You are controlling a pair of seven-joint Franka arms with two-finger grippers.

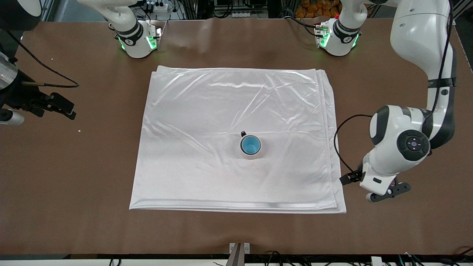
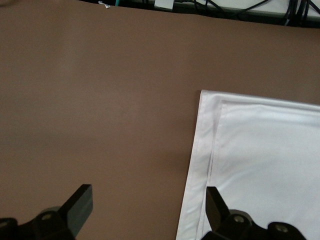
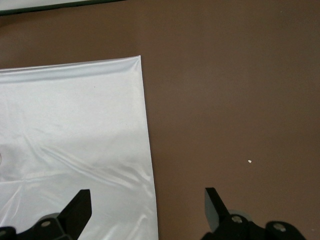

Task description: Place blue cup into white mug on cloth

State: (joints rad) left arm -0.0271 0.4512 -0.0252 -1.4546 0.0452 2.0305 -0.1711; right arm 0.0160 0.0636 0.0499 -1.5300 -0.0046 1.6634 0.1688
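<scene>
The blue cup (image 1: 250, 144) stands upright inside the white mug (image 1: 251, 154), whose black handle points toward the robots' bases. The mug rests near the middle of the white cloth (image 1: 207, 118). My left gripper (image 1: 388, 193) hangs open and empty over the bare table beside the cloth's corner at the left arm's end. In the left wrist view that gripper (image 2: 148, 200) straddles the cloth's (image 2: 265, 160) folded edge. My right gripper (image 1: 62, 106) is open and empty at the right arm's end of the table. In the right wrist view the gripper (image 3: 148, 202) is over the cloth's (image 3: 75, 125) side edge.
The brown table (image 1: 74, 184) surrounds the cloth on all sides. Both arm bases (image 1: 138, 40) stand along the table's edge farthest from the front camera. A white crumb (image 1: 79, 130) lies near the right gripper. A black cable (image 1: 338, 144) loops beside the left arm.
</scene>
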